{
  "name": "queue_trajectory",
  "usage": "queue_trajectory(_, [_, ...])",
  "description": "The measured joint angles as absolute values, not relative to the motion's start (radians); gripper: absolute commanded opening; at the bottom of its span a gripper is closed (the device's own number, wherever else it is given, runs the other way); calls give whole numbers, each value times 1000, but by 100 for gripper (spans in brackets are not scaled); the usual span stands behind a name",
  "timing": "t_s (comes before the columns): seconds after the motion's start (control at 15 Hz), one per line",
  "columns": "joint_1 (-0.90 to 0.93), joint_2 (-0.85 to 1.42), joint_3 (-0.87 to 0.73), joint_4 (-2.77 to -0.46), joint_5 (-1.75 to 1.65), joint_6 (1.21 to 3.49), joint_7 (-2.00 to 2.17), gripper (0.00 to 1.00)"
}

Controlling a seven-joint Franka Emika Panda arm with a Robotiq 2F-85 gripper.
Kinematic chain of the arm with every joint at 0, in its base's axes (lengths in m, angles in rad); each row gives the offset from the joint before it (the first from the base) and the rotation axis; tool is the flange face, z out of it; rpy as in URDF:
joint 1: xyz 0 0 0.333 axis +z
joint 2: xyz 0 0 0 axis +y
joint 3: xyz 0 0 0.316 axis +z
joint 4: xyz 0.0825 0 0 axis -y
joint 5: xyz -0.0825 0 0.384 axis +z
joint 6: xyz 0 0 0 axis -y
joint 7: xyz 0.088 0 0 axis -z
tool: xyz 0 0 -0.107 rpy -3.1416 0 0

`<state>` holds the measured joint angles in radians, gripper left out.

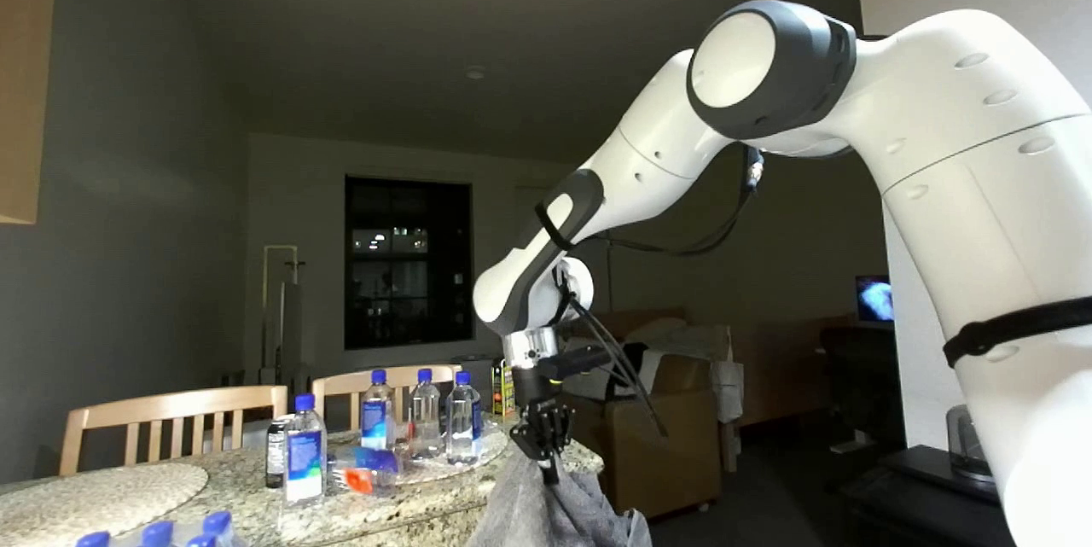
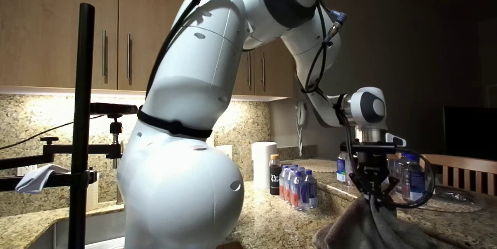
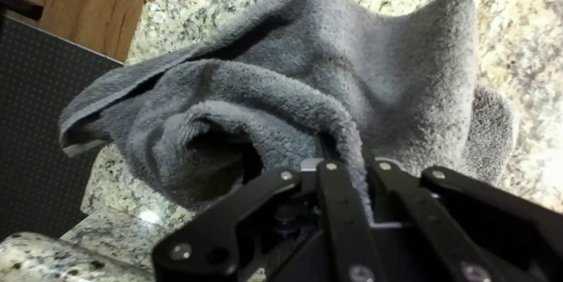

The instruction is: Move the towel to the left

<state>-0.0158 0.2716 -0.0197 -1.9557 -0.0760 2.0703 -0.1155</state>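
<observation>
Gripper (image 3: 347, 154), one, black: I have it clamped on a gathered fold of the towel (image 3: 404, 66). Towel, one, plain grey: hanging in loose folds beneath that grip, over the speckled granite counter (image 3: 206, 0); whether its lower edges rest on the stone, I cannot tell. Arm (image 1: 657, 146), one, white: arching over and down to the towel. Bottles (image 1: 463, 423), at least four, clear, blue-capped, upright: in an exterior view, near the towel, to its left, on a raised granite ledge (image 1: 226, 483). Can (image 1: 275, 455), one, dark: left of the towel, beside the farthest-left bottle. Small bottles (image 2: 297, 187), blue-capped, closely grouped: in an exterior view, left of the towel, on the counter. Dark bottle (image 2: 274, 179), one, yellow-capped: farther left of the towel. Paper roll (image 2: 262, 165), one, white: farther again from the towel. Chairs (image 1: 179, 402), two, slatted wood: in an exterior view, beyond the towel, to its left. Sofa (image 1: 657, 453), one, tan: I see it behind the towel, to its right. Window (image 1: 408, 265), one, dark: farthest, well beyond the towel, in the back wall (image 1: 299, 189).
</observation>
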Motion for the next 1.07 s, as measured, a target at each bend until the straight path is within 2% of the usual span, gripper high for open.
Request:
queue_trajectory(0.4, [-37,150,-27,-1875,11,1834,-114,10])
queue_trajectory(1.07, [36,12,30,-1747,31,1791,68,9])
